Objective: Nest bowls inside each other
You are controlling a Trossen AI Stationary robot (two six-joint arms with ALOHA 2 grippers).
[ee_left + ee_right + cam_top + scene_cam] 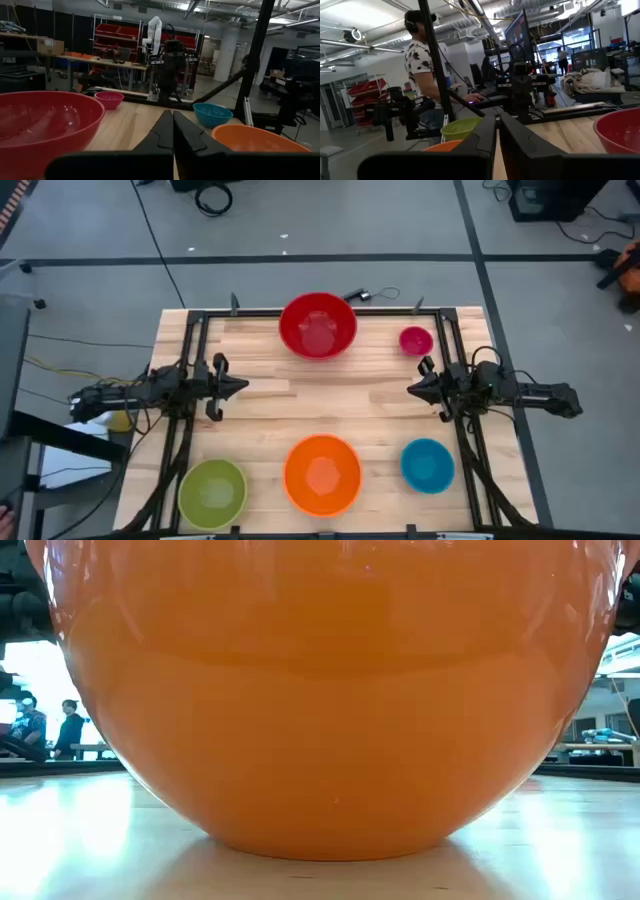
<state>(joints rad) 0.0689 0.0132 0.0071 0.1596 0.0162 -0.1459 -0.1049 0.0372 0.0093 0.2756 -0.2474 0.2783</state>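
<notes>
Five bowls stand upright on their bases on the wooden table. The red bowl (318, 325) is at the far middle and the small pink bowl (416, 340) at the far right. Along the near edge stand the lime green bowl (212, 493), the orange bowl (322, 473) and the blue bowl (428, 464). My left gripper (243, 385) hovers shut at the table's left, pointing level toward the right. My right gripper (412, 390) hovers shut at the right, pointing level toward the left. Neither holds anything. The orange bowl (320, 690) fills the low view.
Bare wood (330, 395) lies between the two grippers, in the middle of the table. A black frame (195, 320) runs along the table's edges. Beyond the table's left side a person (422, 65) stands at a desk.
</notes>
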